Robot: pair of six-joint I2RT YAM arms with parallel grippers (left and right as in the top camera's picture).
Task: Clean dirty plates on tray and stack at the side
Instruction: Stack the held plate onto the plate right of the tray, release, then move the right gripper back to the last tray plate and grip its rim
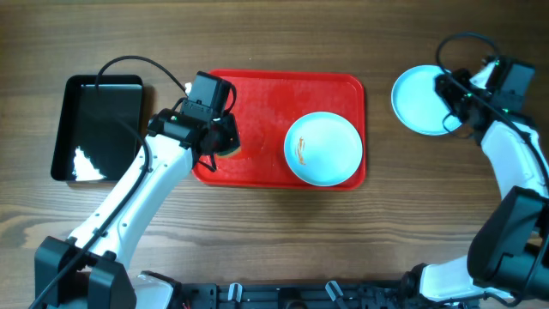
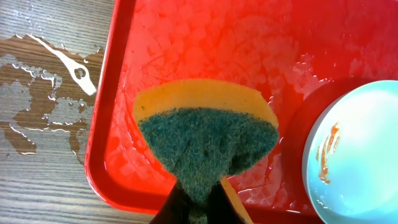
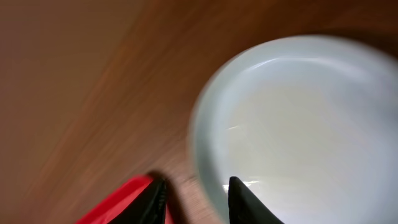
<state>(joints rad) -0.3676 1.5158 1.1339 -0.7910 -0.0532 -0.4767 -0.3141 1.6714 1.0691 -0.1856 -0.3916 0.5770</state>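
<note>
One pale-blue plate (image 1: 323, 148) lies in the right part of the red tray (image 1: 266, 94), an orange-brown smear (image 2: 328, 149) on its white centre. A second plate (image 1: 419, 99) rests on the wooden surface (image 1: 257, 232), right of the tray and apart from it. The right end effector (image 1: 452, 101) is at this plate's right edge, its fingers parted, with wood showing between them in the blurred wrist view. Over the tray's wet left part, the left end effector (image 1: 221, 142) is clamped on a yellow sponge (image 2: 208, 134), green scouring side up. Water (image 2: 37, 112) pools on the wood beside the tray. Further left sits a black tray (image 1: 62, 129).
</note>
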